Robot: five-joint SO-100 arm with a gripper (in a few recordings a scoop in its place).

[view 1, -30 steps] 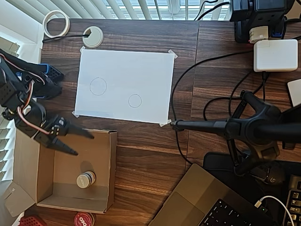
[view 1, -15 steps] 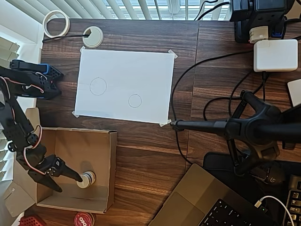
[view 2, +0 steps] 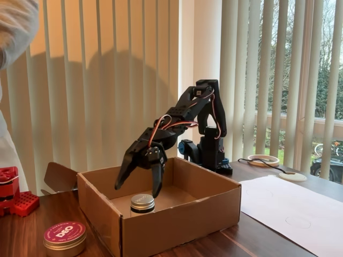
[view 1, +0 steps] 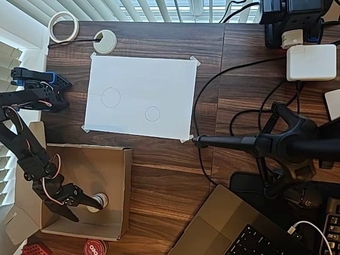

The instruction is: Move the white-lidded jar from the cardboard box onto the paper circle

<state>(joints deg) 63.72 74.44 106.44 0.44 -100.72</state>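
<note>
- Jar (view 1: 98, 201): short, off-white lid; stands upright on the floor of the box, toward its 4 o'clock corner in the overhead view. Not lifted; the fixed view (view 2: 142, 203) shows it resting low behind the front wall.
- Box (view 1: 125, 191): brown cardboard, open top, flaps spread; sits on the table at the 7 o'clock part of the overhead view. Its walls mean the jar has to be reached from above, which likely explains the steep downward reach of the arm.
- Tool (view 1: 84, 206): jaws spread wide, holding nothing. In the fixed view (view 2: 140, 184) the fingers point down and straddle the space just over the jar.
- Jar relative to tool: in the overhead view the jar lies at the tool's 2 o'clock, the upper finger tip touching or just beside its lid; whether there is contact I cannot tell. The lower finger stands off at the jar's 8 o'clock.
- Circle (view 1: 152, 113): smaller pencil ring on the white sheet (view 1: 159, 79), well apart from the box toward 1 o'clock; bare.
- Judgement: grasp approach under way; jaws not yet seated around the jar.
</note>
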